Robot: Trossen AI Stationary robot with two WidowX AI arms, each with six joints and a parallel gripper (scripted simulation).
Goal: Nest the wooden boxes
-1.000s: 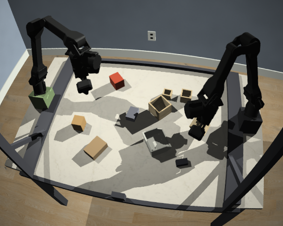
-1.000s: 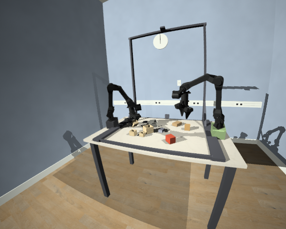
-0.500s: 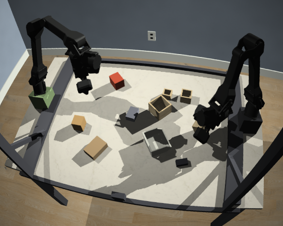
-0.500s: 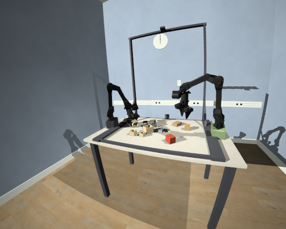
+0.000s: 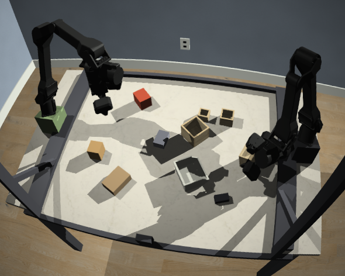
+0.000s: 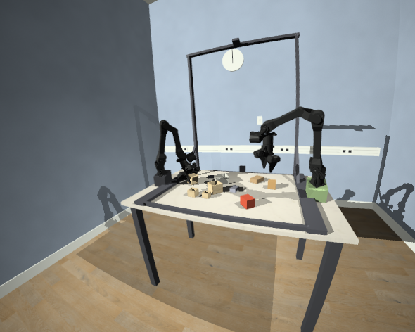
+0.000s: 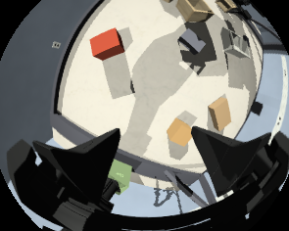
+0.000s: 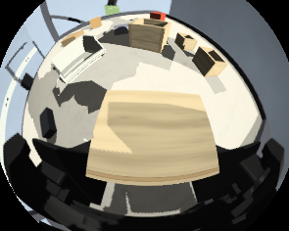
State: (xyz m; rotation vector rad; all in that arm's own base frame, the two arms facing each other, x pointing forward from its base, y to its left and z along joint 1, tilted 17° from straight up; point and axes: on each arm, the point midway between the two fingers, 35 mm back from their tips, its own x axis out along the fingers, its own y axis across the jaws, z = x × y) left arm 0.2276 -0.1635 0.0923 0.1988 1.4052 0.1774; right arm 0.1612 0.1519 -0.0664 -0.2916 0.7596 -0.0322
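The fingers of the right gripper (image 5: 247, 157) (image 6: 192, 175) (image 8: 149, 147) stand fairly wide apart, closed on a wooden box (image 5: 245, 155) (image 6: 193, 179) (image 8: 152, 132) between them. A broad, plain face of that box fills the middle of the right wrist view; the box is tilted, and the arm hides much of it from above. The left gripper (image 5: 103, 111) (image 6: 267, 169) (image 7: 157, 131) is nearly fully open, with nothing between its fingers, above the table.

The largest visible wooden box (image 5: 195, 131) (image 6: 214, 187) (image 7: 194, 11) (image 8: 148, 36) sits upright on the table, open side up. Near it, the smallest wooden box (image 5: 204, 114) (image 6: 206, 195) (image 8: 186, 42) and a small wooden box (image 5: 227, 117) (image 6: 193, 193) (image 8: 210, 62) also stand open side up, apart from each other. All four wooden boxes are separate, none nested.

A gray open bin (image 5: 190, 173) (image 7: 236, 44) (image 8: 78, 59) rests near the largest box, with a small black block (image 5: 221, 198) (image 8: 48, 122) beyond it. A blue-gray block (image 5: 161, 138) (image 6: 235, 188) (image 7: 192, 40) lies on the other side of the largest box, and a red block (image 5: 142, 99) (image 6: 247, 201) (image 7: 107, 44) lies well apart from the bin.
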